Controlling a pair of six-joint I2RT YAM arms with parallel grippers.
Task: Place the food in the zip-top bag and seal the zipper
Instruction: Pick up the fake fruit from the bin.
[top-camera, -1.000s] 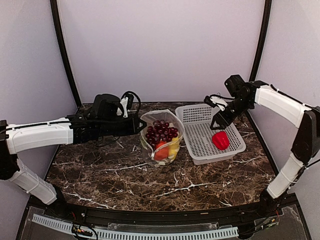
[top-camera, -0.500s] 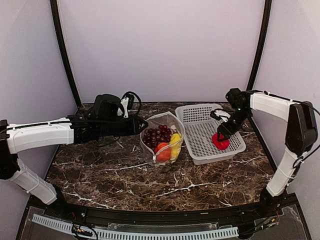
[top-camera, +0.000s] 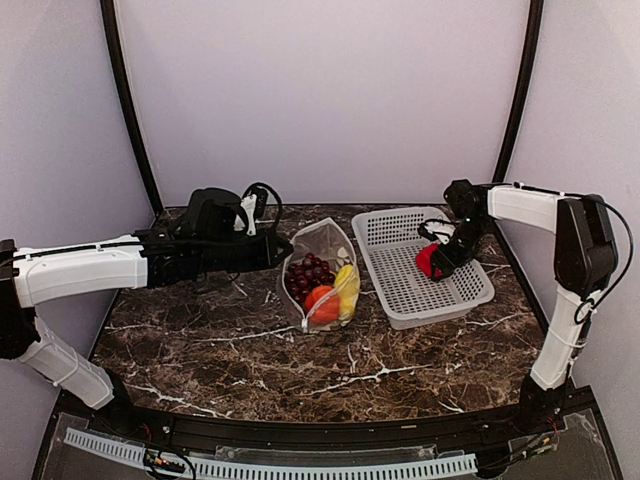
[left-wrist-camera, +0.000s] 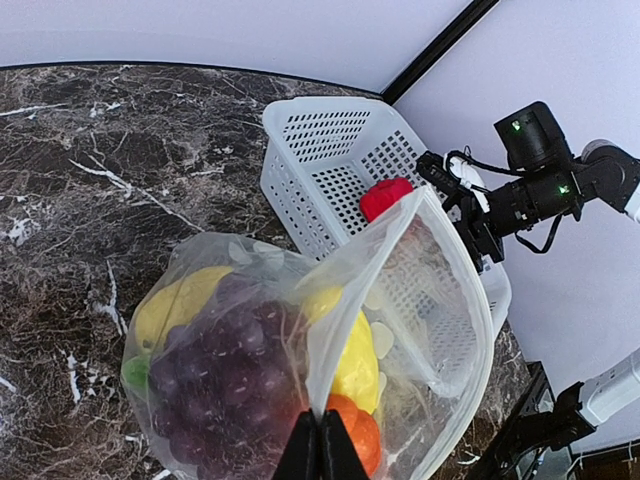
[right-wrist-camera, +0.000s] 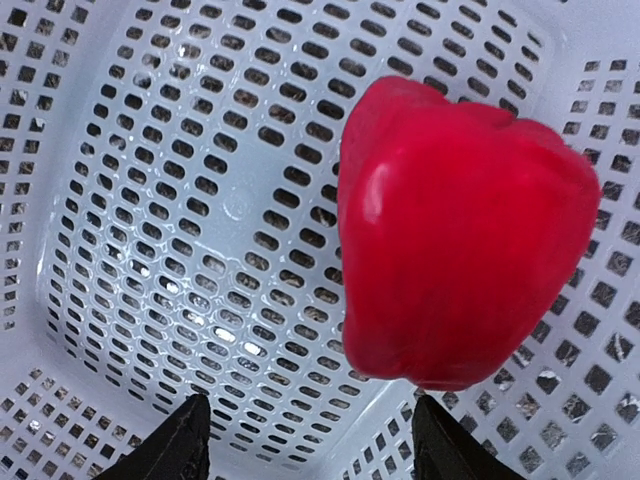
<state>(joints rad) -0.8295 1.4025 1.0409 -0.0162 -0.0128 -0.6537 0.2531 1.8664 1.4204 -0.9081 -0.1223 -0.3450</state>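
The red pepper (right-wrist-camera: 460, 230) lies inside the white basket (right-wrist-camera: 150, 200). The right hand (right-wrist-camera: 315, 445) hangs over it, fingers spread wide, gripping nothing. Just beside the basket, the left hand (left-wrist-camera: 320, 450) is pinched tight on the rim of the zip-top bag (left-wrist-camera: 400, 300). The pepper sits off-centre, toward one finger, so closing here could squirt it sideways, glossy and rounded as it is.
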